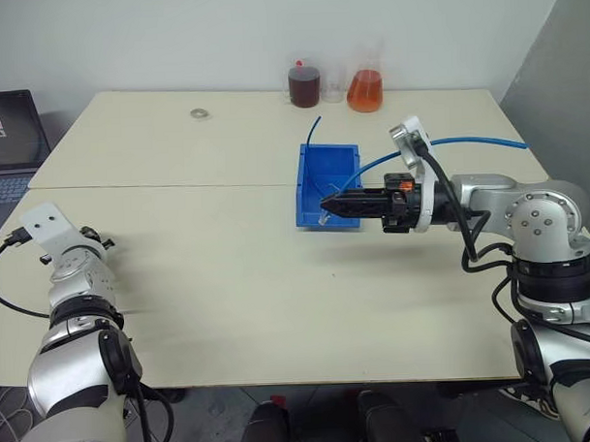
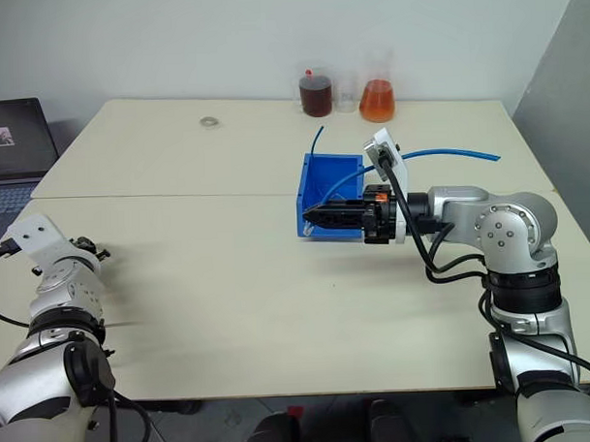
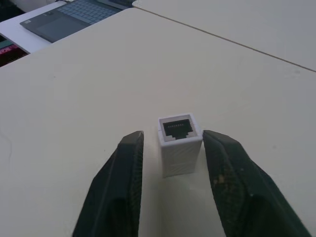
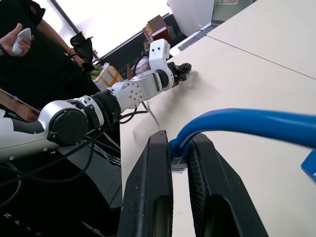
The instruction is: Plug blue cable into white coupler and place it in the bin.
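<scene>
Between the left gripper's (image 3: 173, 148) narrowed fingers stands the white coupler (image 3: 179, 144), ungripped; close squarely. Right gripper (image 4: 178, 163), at three o'clock, pinches the blue cable (image 4: 247, 123).

Left arm reaches forward at the robot's far left, low over the tabletop (image 1: 229, 281); its tool (image 3: 173, 143) points ahead, fingers (image 3: 123, 168) parted on either side of the white coupler (image 3: 178, 143), with narrow gaps visible. Right arm bends inward, wrist turned so its tool (image 1: 335, 207) lies level, pointing left; fingers (image 4: 153, 197) pinch the blue cable (image 4: 247, 123) just behind its plug.
</scene>
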